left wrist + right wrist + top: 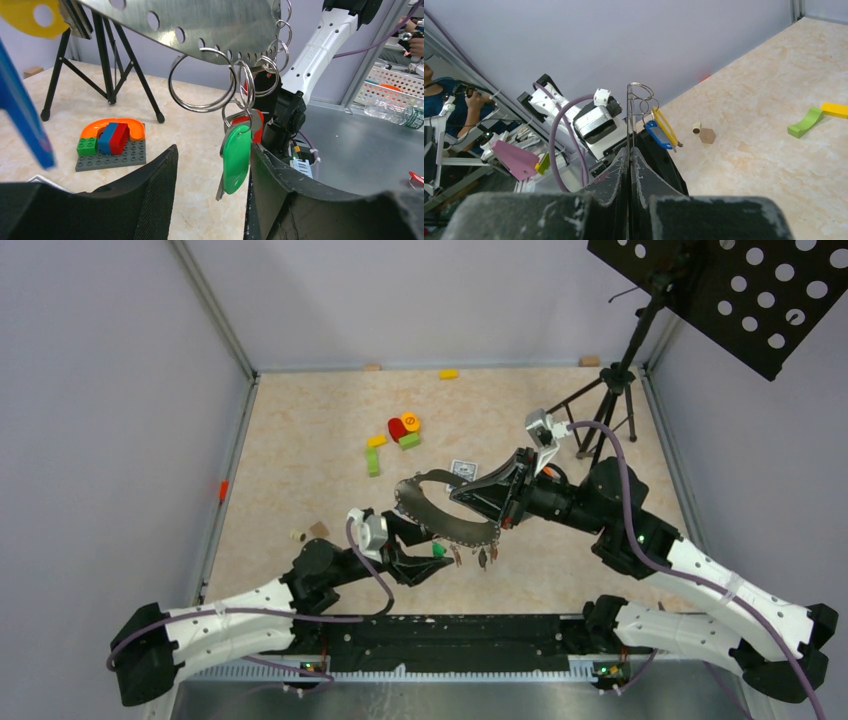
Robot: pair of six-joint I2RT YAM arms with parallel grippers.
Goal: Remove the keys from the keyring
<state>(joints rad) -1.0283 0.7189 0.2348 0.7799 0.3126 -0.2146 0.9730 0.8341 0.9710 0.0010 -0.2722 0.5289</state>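
The left fingers (428, 562) are held apart just in front of the near edge of the keyring (440, 508), which is kept clear of the table (300, 460). A green-tagged key (236, 159) is seen hanging between them from a small split ring (200, 82). It hangs close to one finger, and whether it is touched cannot be told. A red tag (246, 119) is partly hidden behind it.

The keyring is formed of a wide grey metal band curved into a loop and pierced with holes along one edge. The other keys (478, 555) are strung along its near edge and dangle above the table. A blue tag (658, 135) and a yellow tag (665, 125) are hung at the left end of the keyring.

The right fingers (634, 167) are pressed together on the right side of the keyring, with its thin edge gripped between them.

Just behind the keyring a card box (463, 470) is laid on the table, and coloured blocks (400, 432) are grouped farther behind it. A black tripod (610, 405) is placed behind the keyring, to its right.
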